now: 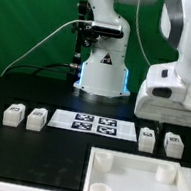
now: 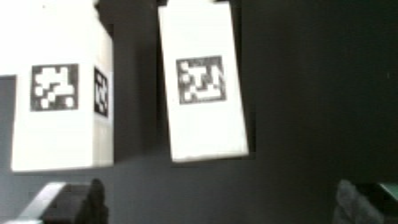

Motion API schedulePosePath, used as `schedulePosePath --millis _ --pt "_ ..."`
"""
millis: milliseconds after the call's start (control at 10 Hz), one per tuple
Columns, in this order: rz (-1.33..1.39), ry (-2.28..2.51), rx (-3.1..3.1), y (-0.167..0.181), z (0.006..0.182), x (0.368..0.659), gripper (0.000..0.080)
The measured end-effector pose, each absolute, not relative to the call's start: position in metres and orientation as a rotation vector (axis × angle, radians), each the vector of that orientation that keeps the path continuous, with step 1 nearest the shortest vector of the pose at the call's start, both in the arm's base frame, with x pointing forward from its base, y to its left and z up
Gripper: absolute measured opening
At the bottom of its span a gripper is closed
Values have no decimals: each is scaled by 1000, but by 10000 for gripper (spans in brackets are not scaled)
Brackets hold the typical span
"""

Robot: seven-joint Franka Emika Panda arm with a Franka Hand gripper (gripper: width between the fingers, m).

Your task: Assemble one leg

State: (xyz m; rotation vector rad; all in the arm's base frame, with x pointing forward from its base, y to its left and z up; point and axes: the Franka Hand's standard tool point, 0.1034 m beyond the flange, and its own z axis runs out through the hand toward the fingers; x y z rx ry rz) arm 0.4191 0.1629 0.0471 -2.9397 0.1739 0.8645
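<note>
- Gripper (image 2: 217,204) spread wide, holding nothing, over black table (image 1: 74,146).
- Leg (image 2: 205,85) lies below it, second leg (image 2: 63,105) just beside, not touching.
- Both on the exterior view's right of marker board (image 1: 96,123).

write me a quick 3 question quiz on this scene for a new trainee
1. How many legs lie on the table in the exterior view?
2. True or false: the pincer is shut on a leg.
3. In the exterior view, what lies between the two pairs of legs? A) the marker board B) a screwdriver C) a fifth leg

Key
1. Four: two on the exterior view's left and two on its right.
2. False: in the wrist view it is open and holds nothing.
3. A
</note>
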Motion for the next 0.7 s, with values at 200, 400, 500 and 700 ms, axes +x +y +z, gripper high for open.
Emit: schedulePosePath --millis 200,400,500,700 --pt "1166 151 -2845 165 46 415 649" --pt "1258 143 -2803 165 41 418 649" --pt "1257 141 -2804 165 41 418 649" --pt "1249 144 -2821 173 24 399 649"
